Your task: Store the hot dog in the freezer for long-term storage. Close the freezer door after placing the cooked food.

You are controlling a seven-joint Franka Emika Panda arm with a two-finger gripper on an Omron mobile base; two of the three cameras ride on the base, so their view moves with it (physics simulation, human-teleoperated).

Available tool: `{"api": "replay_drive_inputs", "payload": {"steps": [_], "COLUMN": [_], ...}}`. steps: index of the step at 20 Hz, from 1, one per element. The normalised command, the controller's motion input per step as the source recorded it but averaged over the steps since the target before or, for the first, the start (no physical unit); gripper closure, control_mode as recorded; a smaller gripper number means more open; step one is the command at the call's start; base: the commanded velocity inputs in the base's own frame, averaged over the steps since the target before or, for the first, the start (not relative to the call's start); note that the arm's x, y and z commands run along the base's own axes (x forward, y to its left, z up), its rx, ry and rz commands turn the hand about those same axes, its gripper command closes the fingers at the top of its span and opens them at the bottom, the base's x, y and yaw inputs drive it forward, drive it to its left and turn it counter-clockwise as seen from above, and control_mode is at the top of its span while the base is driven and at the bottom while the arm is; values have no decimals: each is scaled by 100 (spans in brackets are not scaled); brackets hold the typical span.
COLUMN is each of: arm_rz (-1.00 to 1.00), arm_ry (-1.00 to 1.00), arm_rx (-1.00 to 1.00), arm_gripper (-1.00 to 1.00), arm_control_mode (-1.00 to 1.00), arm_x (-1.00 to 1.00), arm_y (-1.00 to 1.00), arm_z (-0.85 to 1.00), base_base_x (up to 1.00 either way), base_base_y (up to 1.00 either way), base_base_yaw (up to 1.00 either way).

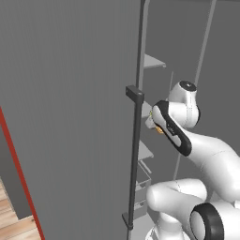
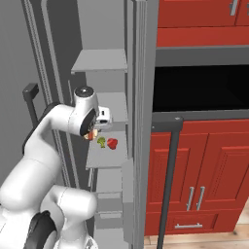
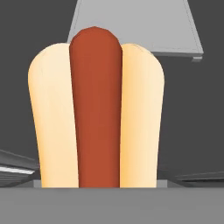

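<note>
The hot dog (image 3: 96, 113), a tan bun around a reddish sausage, stands upright close in front of the hand camera and hides the fingertips. My gripper (image 2: 95, 130) reaches into the open freezer (image 2: 99, 61) just above its middle shelf (image 2: 108, 158), shut on the hot dog (image 2: 89, 136). From the left, the hand (image 1: 153, 123) shows past the door edge, with a bit of bun (image 1: 160, 130) below it. The freezer door (image 1: 70, 117) stands swung open at the left, its long dark bar handle (image 1: 135, 154) close beside my arm.
A small green piece (image 2: 101, 141) and a small red piece (image 2: 112, 143) lie on the middle shelf below the gripper. Pale drawers (image 2: 109, 194) sit lower down. Right of the fridge are red cabinets (image 2: 204, 165), a dark recess (image 2: 202, 87) and a dark vertical bar (image 2: 167, 194).
</note>
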Motion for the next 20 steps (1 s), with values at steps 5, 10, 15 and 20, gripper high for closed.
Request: {"api": "replay_drive_inputs", "payload": {"steps": [5,10,15,20], "arm_rz": [0,1,0,0], "arm_ry": [-7,0,0,1], "arm_rx": [0,1,2,11], "arm_gripper": [100,100,100,100], "arm_control_mode": [-100,-100,-100,-100], "arm_x": [32,41,34,22], "arm_y": [0,0,0,-4], "arm_z": [1,0,3,11], "base_base_x": [0,0,0,0], "base_base_y": [0,0,0,0], "base_base_yaw": [0,0,0,0]}}
